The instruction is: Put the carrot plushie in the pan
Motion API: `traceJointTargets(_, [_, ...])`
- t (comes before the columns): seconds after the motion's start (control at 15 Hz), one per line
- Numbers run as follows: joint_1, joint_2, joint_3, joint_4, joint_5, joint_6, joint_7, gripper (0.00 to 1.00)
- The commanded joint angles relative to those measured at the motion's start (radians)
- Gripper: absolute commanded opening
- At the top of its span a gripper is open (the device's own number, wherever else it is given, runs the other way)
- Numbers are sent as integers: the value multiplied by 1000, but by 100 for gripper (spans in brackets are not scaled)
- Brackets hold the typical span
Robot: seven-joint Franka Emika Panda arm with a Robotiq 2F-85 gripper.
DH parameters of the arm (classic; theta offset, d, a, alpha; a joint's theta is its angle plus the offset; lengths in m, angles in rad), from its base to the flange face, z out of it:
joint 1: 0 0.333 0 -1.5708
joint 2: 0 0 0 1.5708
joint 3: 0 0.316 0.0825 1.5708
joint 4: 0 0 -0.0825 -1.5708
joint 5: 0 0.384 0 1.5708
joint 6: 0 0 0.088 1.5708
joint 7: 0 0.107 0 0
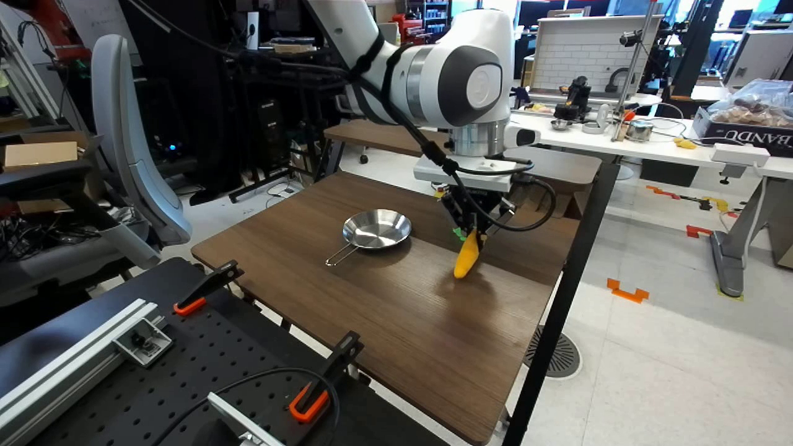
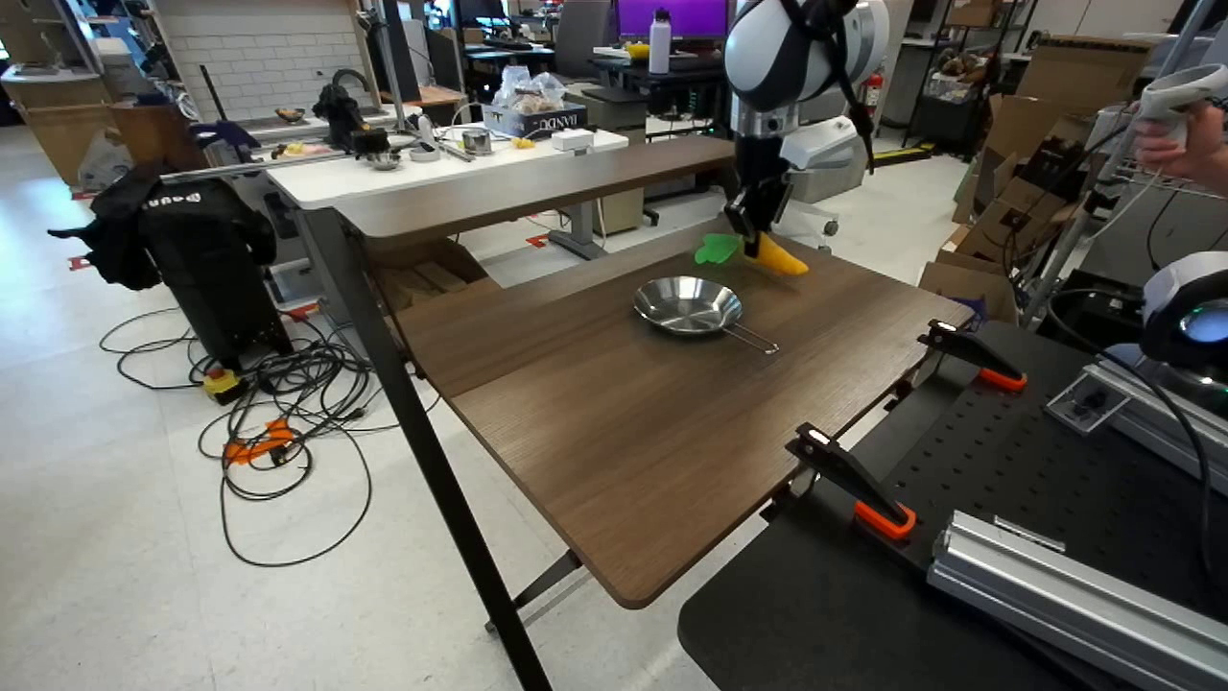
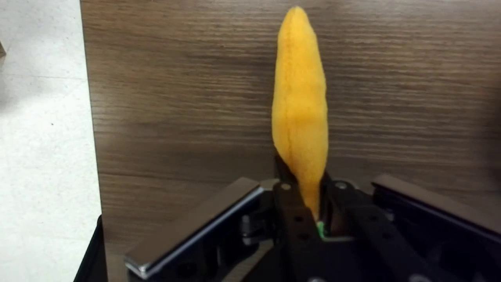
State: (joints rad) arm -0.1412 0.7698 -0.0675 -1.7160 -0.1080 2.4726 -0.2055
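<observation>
A: Carrot plushie [image 3: 300,98]?
B: Orange-yellow, tapered, green top. Held near its green end in the gripper [image 3: 303,168], tip slanting down.
A: On the tabletop [image 1: 384,297]?
B: Can't tell if the tip touches. Apart from the pan [image 1: 376,229], anyway.
A: Pan?
B: Round, shallow, shiny silver. Sits upright on the tabletop, thin wire handle out to one side.

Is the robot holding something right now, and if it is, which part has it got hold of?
Yes, the carrot plushie. The fingers pinch its yellow body at the end next to the green top.
</observation>
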Motion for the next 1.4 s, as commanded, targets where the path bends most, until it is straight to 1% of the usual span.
traceJointTargets(0.0, [14,-71,6,-45,-20,11,-13,2])
traceJointTargets(0.33, [58,-145,18,-93,-38,17,-7,3])
traceJointTargets(0.6, [101,-189,43,-131,-53,19,-5,3])
traceJointTargets(0.93, [152,-199,73,-150,-58,14,-4,3])
traceJointTargets(1.33, [198,-195,89,-166,-74,12,2,3])
